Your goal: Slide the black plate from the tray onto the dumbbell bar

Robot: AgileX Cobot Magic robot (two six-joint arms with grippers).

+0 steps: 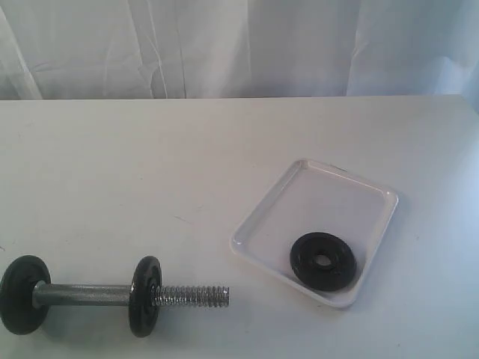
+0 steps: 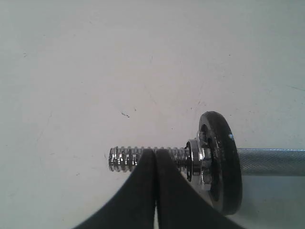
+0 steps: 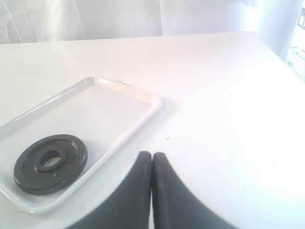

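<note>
Hovering pressed together: black left gripper (image 2: 156, 151) before threaded silver steel dumbbell bar (image 2: 125, 159); black right gripper (image 3: 152, 155) apart from black iron plate (image 3: 50, 163) lying in shallow white tray (image 3: 100, 112). Risking hole snagging threads, bar rolling.

A: Backdrop, upper part of ext. view?
B: White curtain (image 1: 224, 45), hanging folds, full width, edge to edge.
A: Surface below?
B: White table (image 1: 112, 164), matte; few faint marks left of centre.
A: Light?
B: Bright, even. Strong glare on tabletop in rt wrist view.
</note>
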